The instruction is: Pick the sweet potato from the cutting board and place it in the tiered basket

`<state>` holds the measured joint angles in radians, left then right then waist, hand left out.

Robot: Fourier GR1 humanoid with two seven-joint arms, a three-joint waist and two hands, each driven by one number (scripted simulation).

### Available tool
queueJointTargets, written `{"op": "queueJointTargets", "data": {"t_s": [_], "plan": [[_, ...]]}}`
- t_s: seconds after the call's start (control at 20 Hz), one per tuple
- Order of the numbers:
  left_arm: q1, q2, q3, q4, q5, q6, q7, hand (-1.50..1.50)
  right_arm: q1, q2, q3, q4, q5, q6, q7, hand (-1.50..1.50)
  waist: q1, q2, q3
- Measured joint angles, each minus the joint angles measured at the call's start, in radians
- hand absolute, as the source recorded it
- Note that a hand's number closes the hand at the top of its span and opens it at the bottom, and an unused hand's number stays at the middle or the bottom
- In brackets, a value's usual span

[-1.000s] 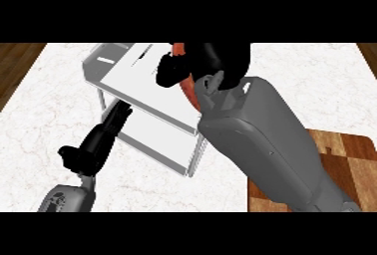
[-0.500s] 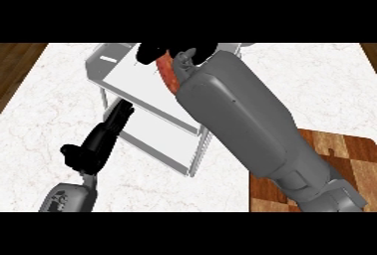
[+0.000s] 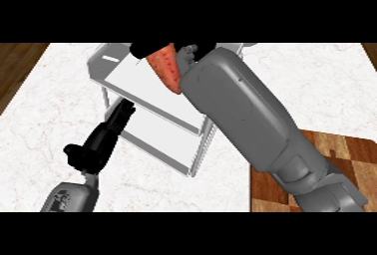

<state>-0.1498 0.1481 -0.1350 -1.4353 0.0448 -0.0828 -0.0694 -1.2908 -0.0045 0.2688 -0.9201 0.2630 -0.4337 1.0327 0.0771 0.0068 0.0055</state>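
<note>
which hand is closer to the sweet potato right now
Right. The right hand is curled round the sweet potato over the tiered basket; the left hand rests open, lower left.

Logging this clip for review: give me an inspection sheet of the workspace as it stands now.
Surface: white marbled counter.
Job's things: sweet potato held above the top tier of the basket; cutting board at lower right, its visible part bare.
Clutter: nothing seen.
Hands: right hand curled on the sweet potato, mostly hidden by its forearm; left hand open, fingers straight, by the basket's lower tier.
Cables: nothing seen.
Surroundings: dark wood floor at left.
</note>
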Motion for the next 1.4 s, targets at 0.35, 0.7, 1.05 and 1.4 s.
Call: {"op": "queueJointTargets", "data": {"t_s": [0.35,0.7,1.05,1.4], "plan": [[0.021,0.004,0.015,-0.010,0.003,0.000,0.005,0.00,-0.040,0.001,0.049,0.053,-0.058,-0.224,-0.022,-1.50,-0.024,-0.008,0.001],[0.084,0.020,0.050,-0.038,0.018,0.003,-0.009,0.00,-0.070,-0.060,0.067,0.126,0.157,-0.371,0.014,-1.50,-0.091,-0.027,0.003],[0.144,0.031,0.077,-0.064,0.014,0.020,-0.016,0.00,0.018,-0.172,0.020,-0.027,0.269,-0.457,0.021,-1.50,-0.152,-0.044,0.008],[0.195,0.039,0.105,-0.095,0.029,0.027,-0.007,0.00,0.242,-0.308,-0.027,-0.335,0.256,-0.440,0.038,-1.50,-0.204,-0.056,0.008]]}}
